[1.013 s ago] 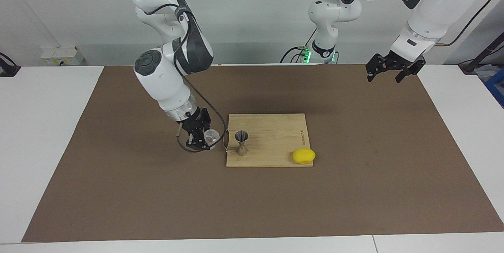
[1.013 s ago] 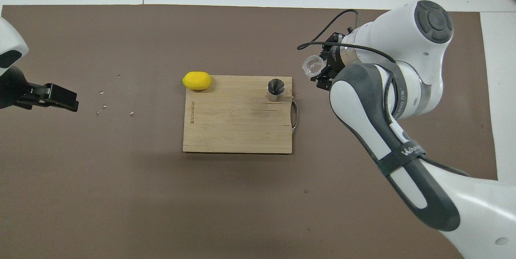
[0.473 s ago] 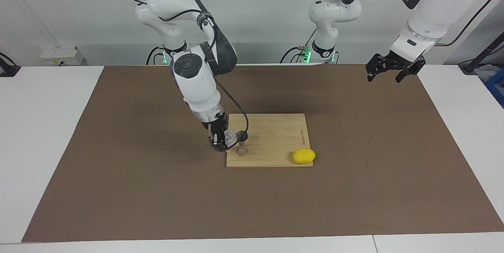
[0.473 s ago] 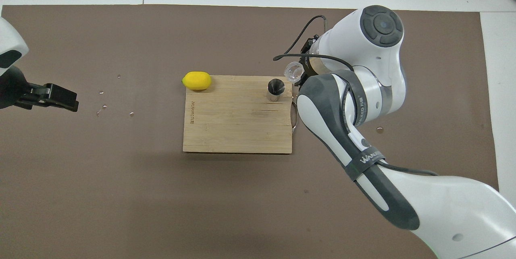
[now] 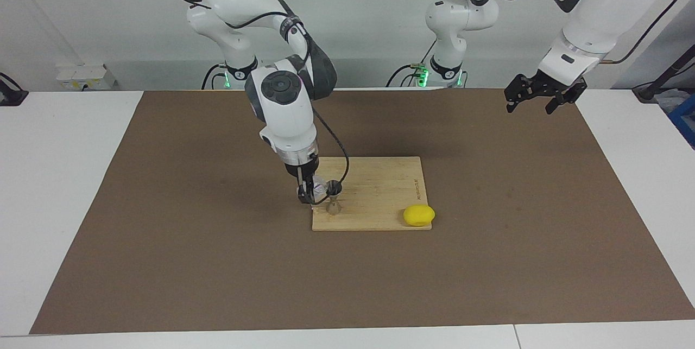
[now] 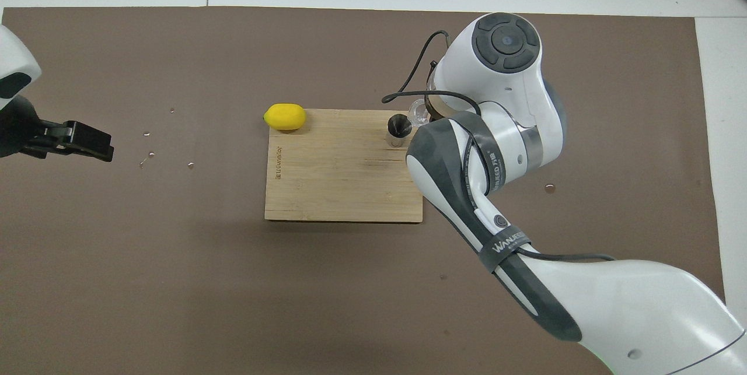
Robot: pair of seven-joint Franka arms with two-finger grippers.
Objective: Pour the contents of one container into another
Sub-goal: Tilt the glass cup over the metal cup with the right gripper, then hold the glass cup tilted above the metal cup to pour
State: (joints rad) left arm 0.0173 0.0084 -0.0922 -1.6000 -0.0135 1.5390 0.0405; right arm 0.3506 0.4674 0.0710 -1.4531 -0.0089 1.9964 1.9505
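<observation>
While your right gripper (image 5: 309, 190) stays clamped on the glass cup (image 5: 319, 187), tipped at the jigger's (image 5: 333, 197) rim at frame centre, the jigger stands on the cutting board (image 5: 380, 191) at its corner by that arm. Your left gripper (image 5: 543, 96) waits upper right with fingers spread, holding nothing. Lemon (image 5: 418, 215) sits on the board's lower right corner.

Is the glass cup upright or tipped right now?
Tipped. The right gripper holds the glass cup on its side, mouth toward the jigger standing on the cutting board. Any liquid cannot be seen.
</observation>
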